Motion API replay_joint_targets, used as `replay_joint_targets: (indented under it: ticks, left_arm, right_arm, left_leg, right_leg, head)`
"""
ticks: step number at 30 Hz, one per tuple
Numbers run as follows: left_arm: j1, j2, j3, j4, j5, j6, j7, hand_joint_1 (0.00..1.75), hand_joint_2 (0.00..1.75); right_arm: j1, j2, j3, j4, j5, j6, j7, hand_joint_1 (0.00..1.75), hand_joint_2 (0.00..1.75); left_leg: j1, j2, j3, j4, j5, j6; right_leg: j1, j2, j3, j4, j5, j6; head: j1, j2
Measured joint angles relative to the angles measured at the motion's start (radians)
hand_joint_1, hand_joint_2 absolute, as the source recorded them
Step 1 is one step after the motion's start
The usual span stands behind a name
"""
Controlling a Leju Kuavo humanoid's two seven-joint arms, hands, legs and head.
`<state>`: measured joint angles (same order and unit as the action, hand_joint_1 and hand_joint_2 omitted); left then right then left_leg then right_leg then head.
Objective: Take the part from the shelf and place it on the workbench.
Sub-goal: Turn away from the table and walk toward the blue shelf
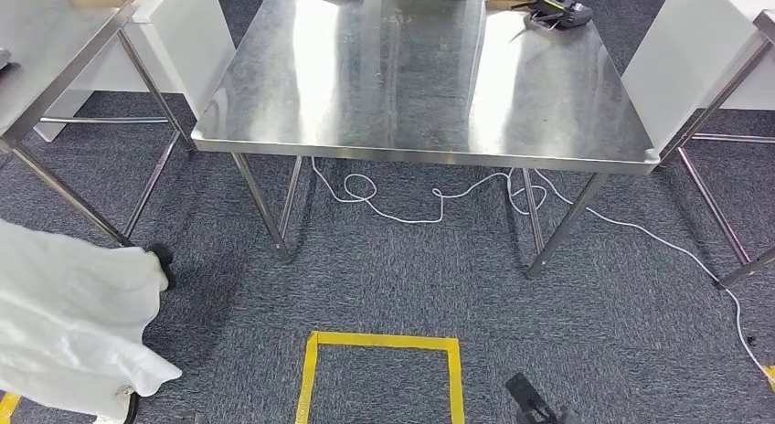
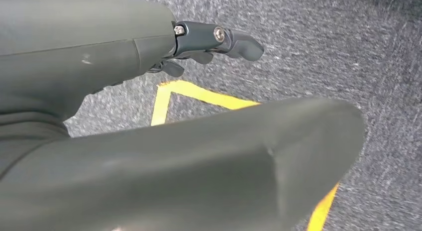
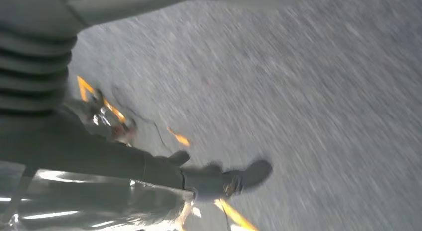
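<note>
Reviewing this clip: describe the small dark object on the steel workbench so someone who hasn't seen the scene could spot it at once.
Start at the big stainless steel workbench in the middle of the head view. At its far right corner lies a black handheld device with cords trailing from it. Nothing else sits on that bare, shiny top.

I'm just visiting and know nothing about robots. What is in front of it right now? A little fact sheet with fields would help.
Workbench: steel table straight ahead, top bare apart from a dark device at its far right corner
Floor: grey carpet, yellow tape square, white cable under the table
Left side: white cloth
Left hand: hangs over the carpet, holds nothing
Right hand: blurred, hold unclear
Part: not seen
</note>
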<state>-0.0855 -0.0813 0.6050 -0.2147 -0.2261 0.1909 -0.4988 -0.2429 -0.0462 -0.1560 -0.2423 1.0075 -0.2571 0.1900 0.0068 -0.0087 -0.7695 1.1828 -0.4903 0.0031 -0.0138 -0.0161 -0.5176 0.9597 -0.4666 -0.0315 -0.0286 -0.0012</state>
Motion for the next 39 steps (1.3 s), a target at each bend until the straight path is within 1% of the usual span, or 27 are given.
replay_joint_targets:
  ticks: [1, 2, 4, 5, 7, 9, 11, 12, 14, 15, 16, 17, 18, 20, 21, 23, 24, 26, 27, 29, 31, 32, 33, 34, 36, 38, 39]
  left_arm:
    - [-0.004, 0.000, 0.000, 0.000, -0.005, 0.002, 0.003, 0.00, 0.00]
    - [-0.007, 0.000, 0.000, 0.000, -0.010, 0.004, 0.007, 0.00, 0.00]
    - [-0.012, 0.000, -0.001, 0.000, -0.021, 0.007, 0.015, 0.00, 0.00]
    - [-0.015, -0.001, -0.001, 0.000, -0.027, 0.009, 0.019, 0.00, 0.00]
    - [-0.024, -0.002, -0.002, -0.001, -0.034, 0.013, 0.023, 0.00, 0.00]
    - [-0.033, -0.004, -0.003, -0.002, -0.041, 0.017, 0.027, 0.00, 0.00]
    - [-0.039, -0.008, -0.004, -0.003, -0.049, 0.020, 0.032, 0.00, 0.00]
    - [-0.041, -0.011, -0.005, -0.003, -0.052, 0.021, 0.035, 0.00, 0.00]
    - [-0.046, -0.017, -0.006, -0.004, -0.058, 0.022, 0.040, 0.00, 0.00]
    - [-0.049, -0.017, -0.006, -0.005, -0.060, 0.023, 0.041, 0.00, 0.00]
    - [-0.051, -0.018, -0.008, -0.005, -0.062, 0.023, 0.044, 0.00, 0.00]
    - [-0.052, -0.019, -0.009, -0.005, -0.064, 0.023, 0.045, 0.00, 0.00]
    - [-0.053, -0.020, -0.011, -0.005, -0.066, 0.022, 0.047, 0.00, 0.00]
    - [-0.054, -0.021, -0.016, -0.006, -0.067, 0.022, 0.048, 0.00, 0.00]
    - [-0.055, -0.022, -0.017, -0.006, -0.068, 0.022, 0.049, 0.00, 0.00]
    - [-0.057, -0.023, -0.020, -0.007, -0.073, 0.022, 0.050, 0.00, 0.00]
    - [-0.058, -0.024, -0.021, -0.007, -0.075, 0.022, 0.051, 0.00, 0.00]
    - [-0.055, -0.026, -0.022, -0.006, -0.080, 0.024, 0.055, 0.00, 0.00]
    - [-0.051, -0.027, -0.022, -0.006, -0.082, 0.025, 0.057, 0.00, 0.00]
    - [-0.044, -0.030, -0.023, -0.005, -0.086, 0.026, 0.059, 0.00, 0.00]
    - [-0.044, -0.031, -0.023, -0.005, -0.089, 0.027, 0.059, 0.00, 0.00]
    - [-0.045, -0.031, -0.023, -0.005, -0.089, 0.027, 0.059, 0.00, 0.00]
    - [-0.046, -0.031, -0.023, -0.005, -0.090, 0.027, 0.059, 0.00, 0.00]
    - [-0.046, -0.030, -0.023, -0.005, -0.090, 0.027, 0.059, 0.00, 0.00]
    - [-0.050, -0.030, -0.023, -0.006, -0.092, 0.028, 0.059, 0.00, 0.00]
    - [-0.057, -0.029, -0.024, -0.006, -0.094, 0.028, 0.058, 0.00, 0.00]
    - [-0.059, -0.029, -0.024, -0.006, -0.096, 0.028, 0.058, 0.00, 0.00]
  right_arm:
    - [0.018, 0.010, -0.008, 0.003, 0.003, 0.013, 0.001, 0.00, 1.75]
    - [0.037, 0.019, -0.013, 0.007, 0.007, 0.026, 0.003, 0.00, 1.75]
    - [0.073, 0.035, -0.023, 0.015, 0.012, 0.044, 0.008, 0.00, 1.75]
    - [0.088, 0.043, -0.027, 0.018, 0.013, 0.048, 0.010, 0.00, 1.75]
    - [0.107, 0.056, -0.036, 0.022, 0.010, 0.051, 0.009, 0.00, 1.75]
    - [0.119, 0.068, -0.046, 0.025, 0.006, 0.057, 0.006, 0.00, 1.75]
    - [0.131, 0.078, -0.056, 0.030, 0.002, 0.066, -0.002, 0.00, 1.75]
    - [0.135, 0.081, -0.060, 0.032, -0.002, 0.072, -0.007, 0.00, 1.75]
    - [0.143, 0.089, -0.071, 0.034, -0.012, 0.082, -0.016, 0.00, 1.75]
    - [0.144, 0.093, -0.076, 0.034, -0.017, 0.086, -0.018, 0.00, 1.75]
    - [0.145, 0.096, -0.082, 0.035, -0.022, 0.090, -0.018, 0.00, 1.75]
    - [0.146, 0.098, -0.088, 0.036, -0.027, 0.092, -0.018, 0.00, 1.75]
    - [0.146, 0.099, -0.094, 0.036, -0.033, 0.095, -0.016, 0.00, 1.75]
    - [0.145, 0.100, -0.106, 0.036, -0.041, 0.096, -0.015, 0.00, 1.75]
    - [0.145, 0.101, -0.110, 0.036, -0.045, 0.097, -0.015, 0.00, 1.75]
    - [0.142, 0.104, -0.120, 0.036, -0.054, 0.098, -0.018, 0.00, 1.75]
    - [0.142, 0.106, -0.126, 0.036, -0.059, 0.100, -0.020, 0.00, 1.75]
    - [0.148, 0.108, -0.138, 0.037, -0.066, 0.103, -0.025, 0.00, 1.75]
    - [0.153, 0.109, -0.144, 0.038, -0.070, 0.104, -0.027, 0.00, 1.75]
    - [0.161, 0.108, -0.156, 0.040, -0.078, 0.105, -0.033, 0.00, 1.75]
    - [0.162, 0.108, -0.167, 0.040, -0.084, 0.105, -0.041, 0.00, 1.75]
    - [0.162, 0.109, -0.172, 0.040, -0.087, 0.105, -0.045, 0.00, 1.75]
    - [0.163, 0.110, -0.176, 0.040, -0.090, 0.107, -0.049, 0.00, 1.75]
    - [0.164, 0.110, -0.181, 0.040, -0.093, 0.109, -0.052, 0.00, 1.75]
    - [0.164, 0.111, -0.190, 0.040, -0.100, 0.113, -0.059, 0.00, 1.75]
    - [0.163, 0.111, -0.198, 0.040, -0.104, 0.115, -0.063, 0.00, 1.75]
    - [0.162, 0.111, -0.201, 0.040, -0.106, 0.116, -0.064, 0.00, 1.75]
  left_leg:
    - [0.006, 0.002, -0.001, 0.067, -0.026, -0.008]
    - [0.013, 0.003, 0.009, 0.113, -0.023, -0.016]
    - [0.024, 0.004, 0.076, 0.106, 0.024, -0.029]
    - [0.028, 0.004, 0.133, 0.051, 0.035, -0.034]
    - [0.026, 0.001, 0.250, -0.100, -0.002, -0.033]
    - [0.014, 0.000, 0.300, -0.183, -0.040, -0.014]
    - [0.009, 0.004, 0.286, -0.196, -0.021, 0.014]
    - [0.008, 0.007, 0.274, -0.201, -0.004, 0.029]
    - [0.006, 0.011, 0.242, -0.207, 0.030, 0.052]
    - [0.005, 0.012, 0.222, -0.207, 0.047, 0.058]
    - [0.004, 0.013, 0.203, -0.206, 0.063, 0.058]
    - [0.003, 0.013, 0.184, -0.206, 0.080, 0.056]
    - [0.002, 0.014, 0.164, -0.205, 0.097, 0.052]
    - [0.001, 0.015, 0.127, -0.202, 0.130, 0.043]
    - [0.000, 0.014, 0.111, -0.199, 0.144, 0.036]
    - [-0.004, 0.016, 0.086, -0.188, 0.170, 0.023]
    - [-0.004, 0.017, 0.076, -0.186, 0.183, 0.018]
    - [0.007, 0.018, 0.061, -0.185, 0.200, 0.010]
    - [0.012, 0.017, 0.054, -0.174, 0.178, 0.006]
    - [0.017, 0.014, 0.034, -0.093, 0.073, -0.002]
    - [0.019, 0.013, 0.016, 0.042, -0.028, -0.011]
    - [0.020, 0.014, 0.017, 0.096, -0.042, -0.014]
    - [0.021, 0.014, 0.031, 0.124, -0.031, -0.015]
    - [0.023, 0.014, 0.063, 0.114, -0.007, -0.016]
    - [0.025, 0.013, 0.175, -0.004, 0.015, -0.015]
    - [0.021, 0.010, 0.270, -0.137, -0.015, -0.009]
    - [0.016, 0.009, 0.287, -0.169, -0.028, -0.003]
  right_leg:
    - [-0.001, -0.001, -0.015, 0.002, 0.014, 0.003]
    - [-0.003, -0.003, -0.032, 0.004, 0.026, 0.008]
    - [-0.010, -0.004, -0.068, 0.012, 0.049, 0.020]
    - [-0.014, -0.005, -0.085, 0.018, 0.059, 0.027]
    - [-0.017, -0.003, -0.108, 0.028, 0.076, 0.042]
    - [-0.016, -0.004, -0.114, 0.027, 0.096, 0.060]
    - [-0.016, -0.003, -0.121, 0.028, 0.103, 0.072]
    - [-0.016, -0.001, -0.131, 0.044, 0.081, 0.070]
    - [-0.017, 0.004, -0.171, 0.141, -0.015, 0.050]
    - [-0.017, 0.007, -0.192, 0.216, -0.067, 0.044]
    - [-0.018, 0.009, -0.207, 0.290, -0.099, 0.045]
    - [-0.019, 0.010, -0.210, 0.346, -0.105, 0.055]
    - [-0.020, 0.011, -0.197, 0.374, -0.090, 0.070]
    - [-0.024, 0.012, -0.118, 0.321, -0.050, 0.091]
    - [-0.024, 0.012, -0.045, 0.244, -0.047, 0.093]
    - [-0.019, 0.015, 0.073, 0.072, -0.083, 0.084]
    - [-0.013, 0.017, 0.101, 0.019, -0.096, 0.078]
    - [-0.016, 0.015, 0.087, -0.001, -0.095, 0.059]
    - [-0.018, 0.011, 0.078, 0.000, -0.084, 0.045]
    - [-0.019, 0.003, 0.056, 0.001, -0.059, 0.021]
    - [-0.015, -0.001, 0.028, 0.003, -0.032, 0.013]
    - [-0.013, -0.002, 0.013, 0.004, -0.019, 0.015]
    - [-0.013, -0.002, -0.004, 0.007, -0.006, 0.017]
    - [-0.014, -0.002, -0.021, 0.011, 0.006, 0.022]
    - [-0.015, -0.002, -0.052, 0.023, 0.024, 0.033]
    - [-0.013, -0.003, -0.068, 0.031, 0.039, 0.048]
    - [-0.013, -0.004, -0.072, 0.031, 0.047, 0.056]
  head:
    - [0.000, 0.000]
    - [0.000, 0.000]
    - [0.000, 0.000]
    - [0.000, 0.000]
    - [-0.002, 0.000]
    - [-0.003, 0.000]
    - [-0.001, 0.000]
    - [0.001, 0.000]
    - [0.005, 0.000]
    - [0.008, 0.000]
    - [0.008, 0.000]
    - [0.009, 0.000]
    - [0.010, 0.000]
    - [0.010, 0.000]
    - [0.011, 0.000]
    - [0.007, 0.000]
    - [0.005, 0.000]
    - [0.002, 0.000]
    - [0.002, 0.000]
    - [0.001, 0.000]
    - [0.000, 0.000]
    - [0.000, 0.000]
    - [-0.001, 0.000]
    - [-0.001, 0.000]
    - [-0.002, 0.000]
    - [-0.002, 0.000]
    - [-0.002, 0.000]
